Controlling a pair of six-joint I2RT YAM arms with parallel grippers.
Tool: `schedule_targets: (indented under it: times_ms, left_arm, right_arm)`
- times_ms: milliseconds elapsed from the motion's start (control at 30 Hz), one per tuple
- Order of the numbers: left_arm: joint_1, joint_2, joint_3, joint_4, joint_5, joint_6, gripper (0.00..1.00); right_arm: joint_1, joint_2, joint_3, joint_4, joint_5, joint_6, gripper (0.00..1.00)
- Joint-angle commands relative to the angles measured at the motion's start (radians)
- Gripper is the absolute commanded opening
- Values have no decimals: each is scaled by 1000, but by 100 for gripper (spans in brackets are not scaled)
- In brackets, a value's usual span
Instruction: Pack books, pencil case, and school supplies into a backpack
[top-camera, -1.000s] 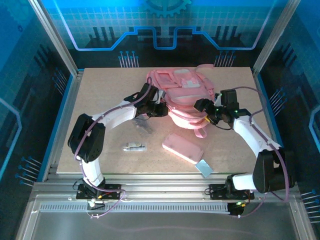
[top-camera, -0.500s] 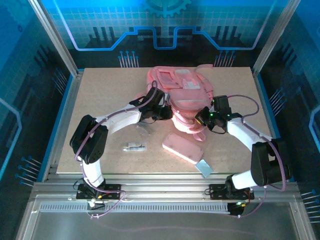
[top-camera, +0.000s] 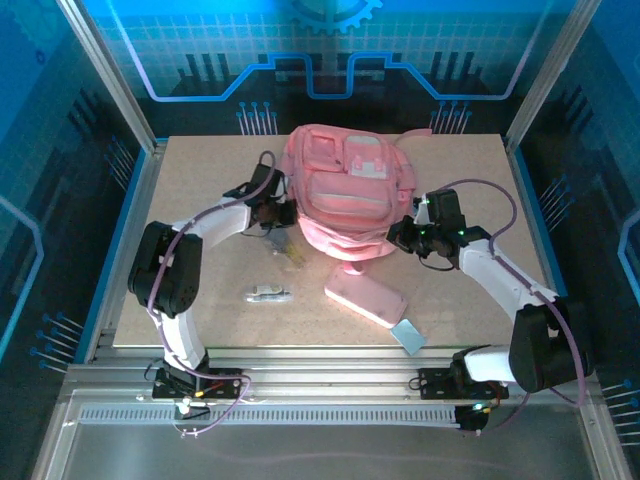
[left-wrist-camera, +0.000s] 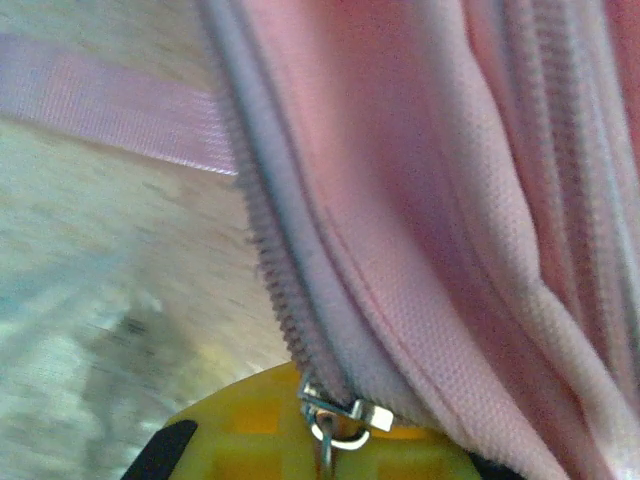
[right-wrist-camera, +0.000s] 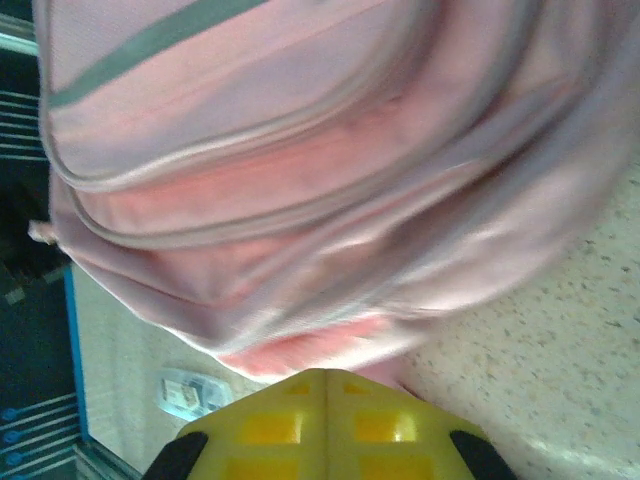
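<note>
Lying upper centre in the top view, the backpack (top-camera: 345, 190) rests on the bench (top-camera: 200, 170). Left claw (top-camera: 284, 213) is at its left edge, by a zipper pull (left-wrist-camera: 335, 415). Right claw (top-camera: 398, 236) is at its lower right edge. Opening of either claw: almost shut. Pencil case (top-camera: 365, 297) lies just below the backpack.

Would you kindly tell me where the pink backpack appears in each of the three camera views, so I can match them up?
Top external: the backpack lies far centre on the table, between the two arms.
Left wrist: the backpack covers the right side, its zipper running diagonally.
Right wrist: the backpack spans the upper part.
Shared landmark: the speckled tabletop beside it, at left in the left wrist view and lower right in the right wrist view.
</note>
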Motion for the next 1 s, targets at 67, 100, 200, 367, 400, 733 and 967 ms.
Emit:
schedule_targets:
  times_ms: [67,100,200,367,400,733,967]
  left_arm:
    - [71,19,117,44,8,41,0]
    - [68,10,118,45,31,35,0]
    - [47,-25,106,50,115,-1,0]
    - [-47,-88,93,35,161,-16,0]
    - [-66,-96,94,29,163,-18,0]
    - [-158,-140,101,14,207,-51,0]
    - [-158,-153,100,7,216,-51,0]
  right_arm:
    - [-25,-52,67,-146,41,-148,0]
    - [-28,-56,72,-150,35,-153,0]
    - [-8,-56,107,-150,11,-197,0]
    - [102,-14,224,-144,5,-346,32]
    - [129,7,256,-149,24,-378,40]
    - [256,249,503,-164,87,-658,70]
    - [271,350,527,-198,143,-781,71]
